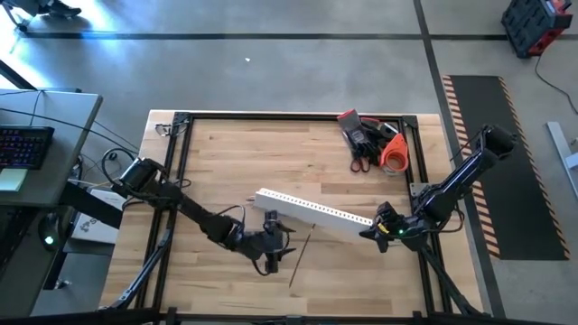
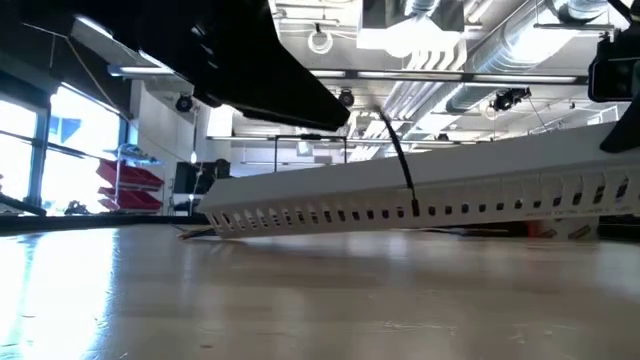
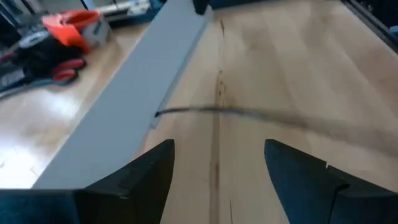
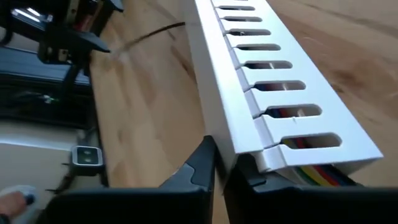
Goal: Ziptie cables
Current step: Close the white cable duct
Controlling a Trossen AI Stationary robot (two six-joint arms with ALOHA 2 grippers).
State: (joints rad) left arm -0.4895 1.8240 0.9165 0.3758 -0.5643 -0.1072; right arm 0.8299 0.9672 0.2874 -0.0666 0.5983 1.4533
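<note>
The left gripper [image 1: 274, 242] is above the middle of the tabletop [image 1: 235, 158], fingers apart, holding nothing. A thin strand sticks up out of the white channel just beside it. The right gripper [image 1: 372, 232] is pinched shut on the end of the white channel [image 1: 312, 210]. Tools [image 1: 370, 138] sit in the back right corner.

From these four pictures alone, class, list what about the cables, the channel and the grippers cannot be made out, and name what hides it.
- Cables: only coloured wire ends show inside the white channel; its walls hide the rest.
- Thin dark strand: blurred in the left wrist view, so whether it is wire or ziptie is unclear.
- Right gripper: shut at the channel's end, but the channel covers the contact.
- Left gripper: open, holding nothing.
</note>
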